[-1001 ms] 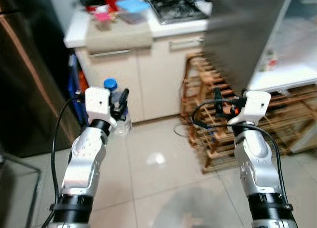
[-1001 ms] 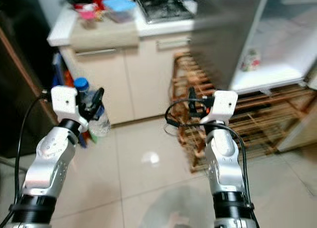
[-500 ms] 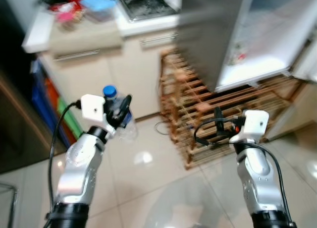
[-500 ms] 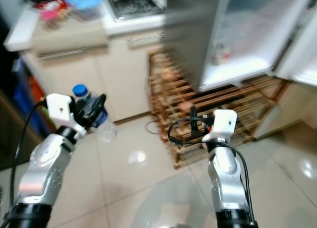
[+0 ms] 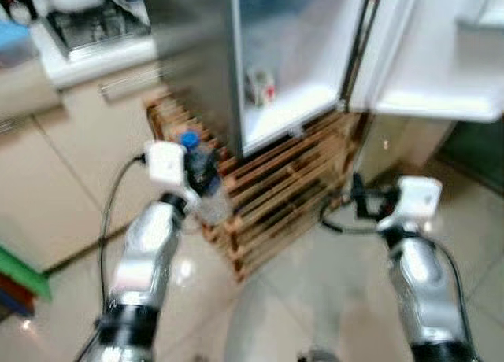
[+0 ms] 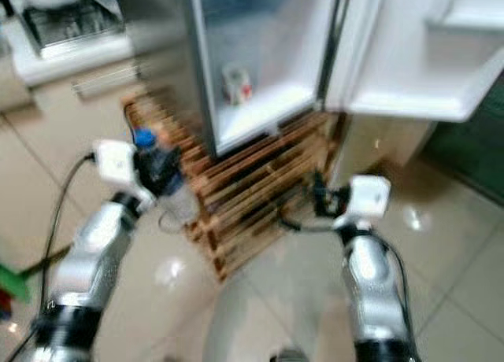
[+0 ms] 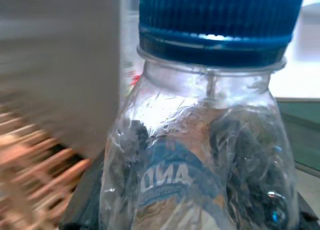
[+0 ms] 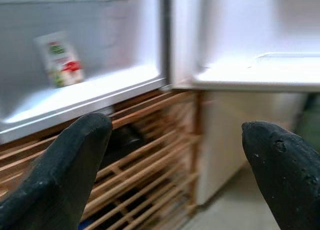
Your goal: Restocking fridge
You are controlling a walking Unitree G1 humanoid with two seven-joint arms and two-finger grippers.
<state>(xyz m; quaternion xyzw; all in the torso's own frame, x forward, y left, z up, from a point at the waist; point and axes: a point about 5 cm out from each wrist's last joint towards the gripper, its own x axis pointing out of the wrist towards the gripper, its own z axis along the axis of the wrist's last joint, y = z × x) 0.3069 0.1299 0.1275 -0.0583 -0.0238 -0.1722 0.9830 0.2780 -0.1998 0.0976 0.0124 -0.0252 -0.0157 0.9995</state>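
Clear plastic bottle [image 5: 206,190] with blue cap sits clamped in the left gripper [image 5: 198,173], held upright before the open fridge [image 5: 291,102] for loading. Right gripper [image 8: 170,160] hangs spread, empty.

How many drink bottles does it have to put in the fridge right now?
1: a clear bottle with a blue cap, held in the left gripper in front of the open fridge. Others may be out of sight.

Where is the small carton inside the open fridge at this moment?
The small white carton with red and green print stands on the open fridge's white floor, near its left wall, above the wooden slatted rack.
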